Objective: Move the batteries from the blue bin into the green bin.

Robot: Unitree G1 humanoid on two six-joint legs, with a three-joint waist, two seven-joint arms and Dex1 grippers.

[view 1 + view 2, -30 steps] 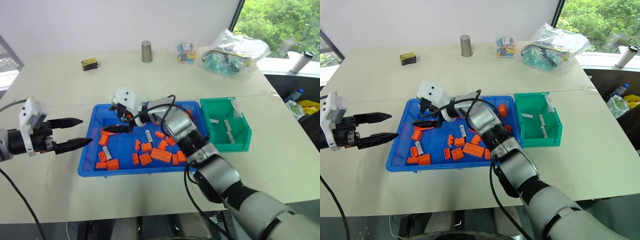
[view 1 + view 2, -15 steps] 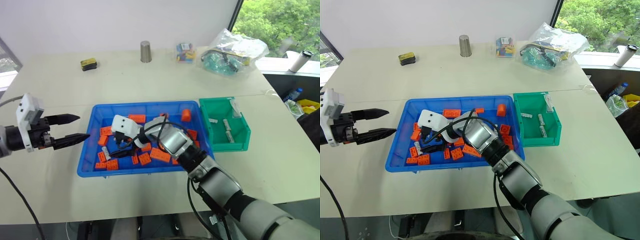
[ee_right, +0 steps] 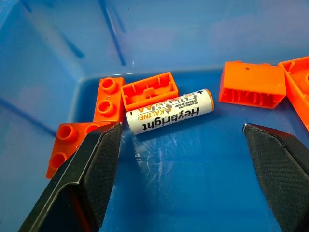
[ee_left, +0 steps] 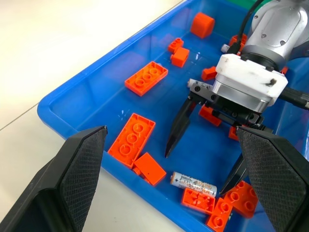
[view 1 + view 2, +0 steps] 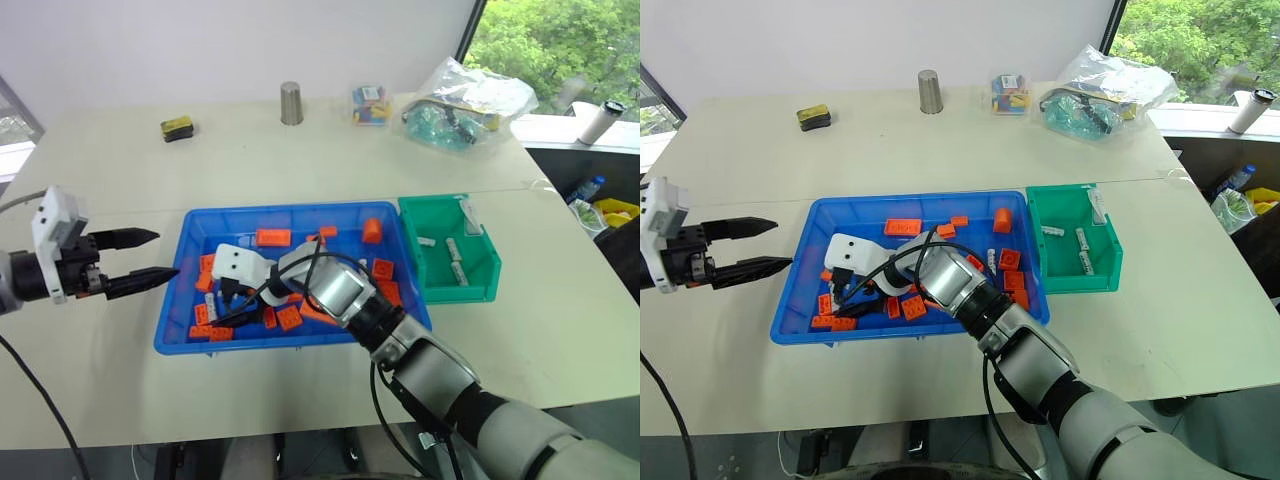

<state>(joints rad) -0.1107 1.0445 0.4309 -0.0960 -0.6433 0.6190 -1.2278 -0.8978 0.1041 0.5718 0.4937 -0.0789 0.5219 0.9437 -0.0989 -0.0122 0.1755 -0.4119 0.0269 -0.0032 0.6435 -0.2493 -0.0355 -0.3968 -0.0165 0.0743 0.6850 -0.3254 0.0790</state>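
Observation:
The blue bin lies mid-table with orange bricks scattered in it. My right gripper is low in its near left part, open, its fingers either side of a battery that lies on the bin floor against an orange brick. The same battery lies between those fingers in the left wrist view. Another battery lies further right in the blue bin. The green bin stands against the blue bin's right side with three batteries inside. My left gripper hovers open just left of the blue bin, holding nothing.
At the back of the table stand a metal cup, a small dark block, a small coloured box and a clear bag of items. A white bottle stands on the ledge at far right.
My right gripper has swung from above the back left part of the blue bin toward its near left part and sunk around a battery. The left gripper has stayed in place.

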